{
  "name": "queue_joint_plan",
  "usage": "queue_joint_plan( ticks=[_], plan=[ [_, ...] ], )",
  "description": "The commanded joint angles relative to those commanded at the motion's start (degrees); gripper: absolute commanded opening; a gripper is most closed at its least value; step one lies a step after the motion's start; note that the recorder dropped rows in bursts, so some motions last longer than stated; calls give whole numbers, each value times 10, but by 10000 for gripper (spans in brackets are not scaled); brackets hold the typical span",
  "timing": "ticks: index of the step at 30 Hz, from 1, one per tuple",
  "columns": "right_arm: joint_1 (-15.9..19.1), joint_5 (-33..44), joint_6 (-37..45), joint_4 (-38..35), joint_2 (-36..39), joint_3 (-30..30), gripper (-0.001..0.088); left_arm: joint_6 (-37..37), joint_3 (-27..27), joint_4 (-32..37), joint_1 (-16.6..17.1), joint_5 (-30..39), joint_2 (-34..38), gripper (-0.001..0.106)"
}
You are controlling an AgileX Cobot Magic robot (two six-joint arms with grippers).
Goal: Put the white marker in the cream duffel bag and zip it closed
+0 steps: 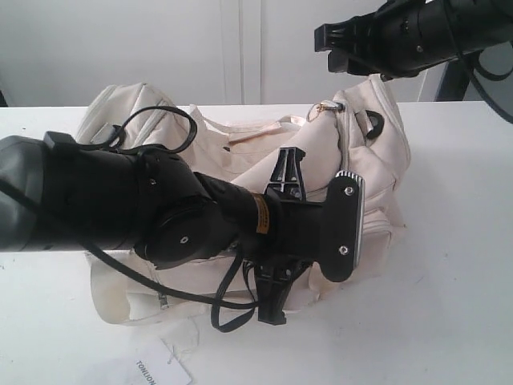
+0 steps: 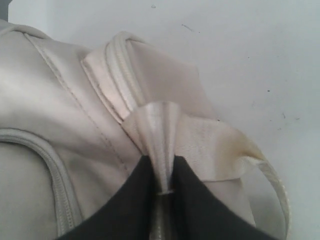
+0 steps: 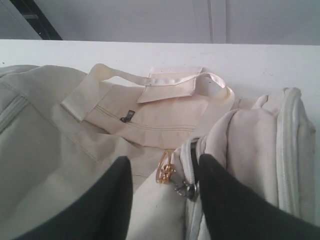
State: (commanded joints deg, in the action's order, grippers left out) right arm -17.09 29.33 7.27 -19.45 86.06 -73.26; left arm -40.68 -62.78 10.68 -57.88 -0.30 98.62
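L gripper (image 2: pixel 162 167) pinches limp webbing (image 2: pixel 160 130) of the cream duffel bag (image 2: pixel 45 100), R gripper (image 3: pixel 162 167) spread: you should grip the likely stiff gold ring zip pull (image 1: pixel 323 107), upper right in ext. view.

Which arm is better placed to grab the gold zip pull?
Right. The right claw, open, hangs over the gold zip pull. The left claw is shut on a webbing handle of the cream duffel bag.

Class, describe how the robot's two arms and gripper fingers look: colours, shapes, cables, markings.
The left arm and right arm are black with rounded cylindrical links. The left carries loose black cables, a yellow band and a silver-edged plate. Gripper fingers are dark, broad and tapering.
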Motion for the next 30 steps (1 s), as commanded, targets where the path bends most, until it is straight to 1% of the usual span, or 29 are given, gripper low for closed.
queue_joint_plan(
  ticks=[2,3,4,6,11,18,22,27,28,30],
  plan=[
    [0,16,0,0,-3,0,411,0,0,0,0,0,0,506],
    [0,21,0,0,-4,0,411,0,0,0,0,0,0,553],
    [0,29,0,0,-5,0,411,0,0,0,0,0,0,587],
    [0,40,-1,0,-7,0,411,0,0,0,0,-1,0,619],
    [1,59,-18,0,-14,0,411,3,0,-1,0,-1,-9,618],
    [1,74,-33,1,-28,0,411,84,0,-1,0,3,-52,618],
    [1,93,-34,1,-31,0,411,126,0,-1,0,35,-77,618],
    [1,118,-34,1,-31,0,411,182,0,-6,0,98,-106,614],
    [1,121,-34,1,-31,0,411,195,0,-6,0,113,-111,605],
    [1,126,-34,1,-31,0,410,234,0,-6,0,141,-122,542]
  ],
)
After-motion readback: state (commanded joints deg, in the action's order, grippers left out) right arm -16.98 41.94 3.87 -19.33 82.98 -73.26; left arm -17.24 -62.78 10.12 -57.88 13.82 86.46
